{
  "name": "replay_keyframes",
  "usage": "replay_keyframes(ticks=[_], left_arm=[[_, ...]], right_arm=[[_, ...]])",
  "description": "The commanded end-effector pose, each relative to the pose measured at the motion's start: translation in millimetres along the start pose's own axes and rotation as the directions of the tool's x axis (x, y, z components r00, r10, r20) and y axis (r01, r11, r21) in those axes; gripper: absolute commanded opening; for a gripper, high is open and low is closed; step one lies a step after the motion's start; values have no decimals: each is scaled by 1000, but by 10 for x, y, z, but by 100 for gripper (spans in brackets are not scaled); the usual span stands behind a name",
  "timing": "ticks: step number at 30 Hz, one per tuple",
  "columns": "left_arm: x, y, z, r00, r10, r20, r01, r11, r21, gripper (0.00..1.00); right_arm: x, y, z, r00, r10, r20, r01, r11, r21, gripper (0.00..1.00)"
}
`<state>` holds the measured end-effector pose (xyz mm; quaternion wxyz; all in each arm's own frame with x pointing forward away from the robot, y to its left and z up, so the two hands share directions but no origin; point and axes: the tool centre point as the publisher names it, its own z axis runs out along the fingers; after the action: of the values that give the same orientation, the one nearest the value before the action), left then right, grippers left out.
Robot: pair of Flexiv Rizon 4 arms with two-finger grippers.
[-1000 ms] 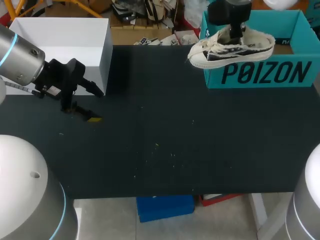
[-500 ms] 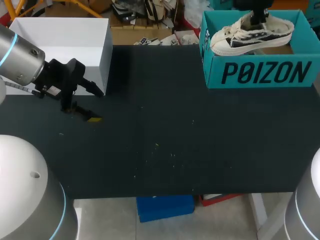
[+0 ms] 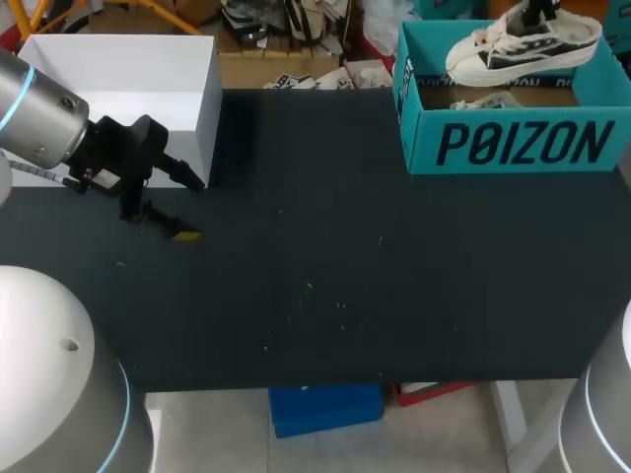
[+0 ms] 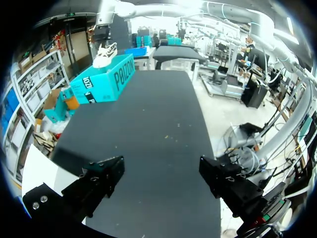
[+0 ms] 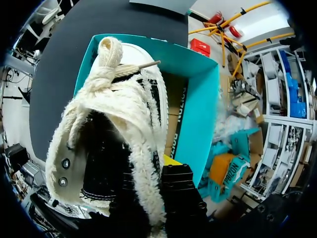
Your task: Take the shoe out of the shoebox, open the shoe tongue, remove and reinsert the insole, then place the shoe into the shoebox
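A cream and black canvas shoe (image 3: 523, 44) hangs over the open teal shoebox (image 3: 513, 146) at the table's far right, toe toward the left. My right gripper (image 5: 161, 191) is shut on the shoe's frayed collar (image 5: 143, 163), with the shoe (image 5: 114, 124) pointing out ahead of it above the shoebox (image 5: 198, 99). In the head view only a dark bit of that gripper (image 3: 537, 10) shows. My left gripper (image 3: 190, 207) stays open and empty well above the table's left side. From its wrist view (image 4: 163, 178), the shoebox (image 4: 101, 82) and shoe (image 4: 105, 52) lie far ahead.
A white open box (image 3: 118, 69) stands at the far left, just behind my left gripper. A pale item (image 3: 483, 101) lies inside the shoebox. The dark table top (image 3: 325, 266) stretches bare between the two arms, with a few small specks.
My right arm has carried the shoe to the right and farther back, from in front of the shoebox's left corner to above its inside. The left arm has not moved.
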<state>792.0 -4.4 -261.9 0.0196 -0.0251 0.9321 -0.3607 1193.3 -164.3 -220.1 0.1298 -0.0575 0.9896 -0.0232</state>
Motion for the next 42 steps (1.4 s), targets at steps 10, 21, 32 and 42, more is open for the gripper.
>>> replay_keyframes(ticks=[10, 21, 32, 42], left_arm=[[6, 5, 10, 1000, 1, 3, -1, 1000, -1, 100], [6, 5, 10, 1000, 1, 3, -1, 1000, -1, 100], [6, 5, 10, 1000, 1, 3, -1, 1000, -1, 100], [6, 5, 10, 1000, 1, 3, -1, 1000, -1, 100]], right_arm=[[-612, -73, 489, 996, 16, -82, -16, 1000, -5, 0], [-553, -10, 801, 991, 66, -118, -64, 998, 13, 0], [-438, 45, 994, 986, 92, -141, -90, 996, 24, 0], [-370, 55, 1192, 981, 116, -159, -113, 993, 25, 0]])
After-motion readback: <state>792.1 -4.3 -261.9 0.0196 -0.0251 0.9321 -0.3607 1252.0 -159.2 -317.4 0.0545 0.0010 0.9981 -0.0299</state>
